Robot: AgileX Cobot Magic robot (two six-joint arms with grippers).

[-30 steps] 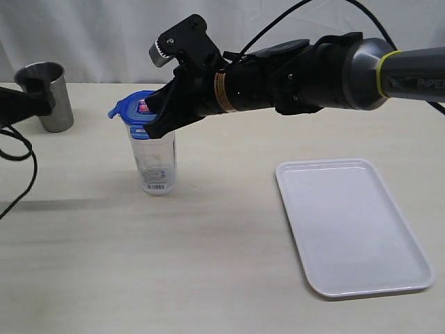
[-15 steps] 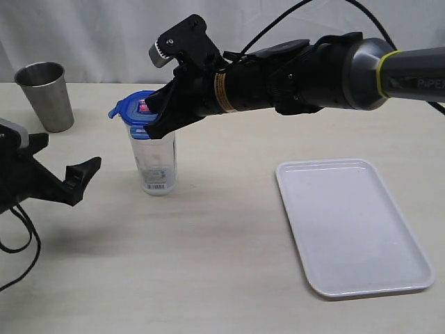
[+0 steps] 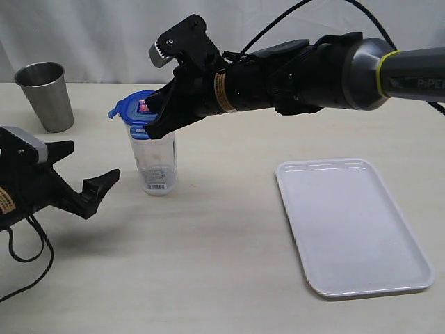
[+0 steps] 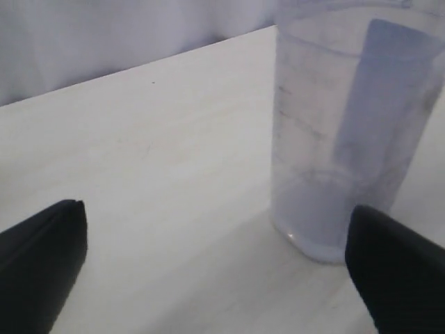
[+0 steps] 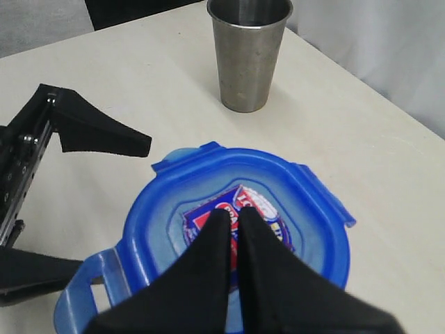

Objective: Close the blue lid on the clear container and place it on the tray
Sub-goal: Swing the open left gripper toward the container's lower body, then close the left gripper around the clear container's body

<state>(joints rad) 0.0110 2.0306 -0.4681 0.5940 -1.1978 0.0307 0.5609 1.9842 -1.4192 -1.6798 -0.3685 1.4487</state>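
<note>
The clear container (image 3: 157,161) stands upright on the table with the blue lid (image 3: 131,108) resting on its mouth, flaps sticking out. My right gripper (image 3: 156,118) is shut, and its closed fingertips (image 5: 233,213) rest on the sticker in the middle of the blue lid (image 5: 309,233). Nothing is held between its fingers. My left gripper (image 3: 86,165) is open, low over the table just left of the container. In the left wrist view the clear container (image 4: 341,139) stands just ahead of the left gripper (image 4: 219,278), toward one finger. The white tray (image 3: 351,223) lies to the right.
A steel cup (image 3: 46,94) stands at the back left, also seen in the right wrist view as the steel cup (image 5: 249,52). Black cables trail near the table's left front. The right arm stretches across above the table's middle.
My left gripper has come from beside the steel cup forward and rightward, now open close to the container. The right gripper and lid have stayed put.
</note>
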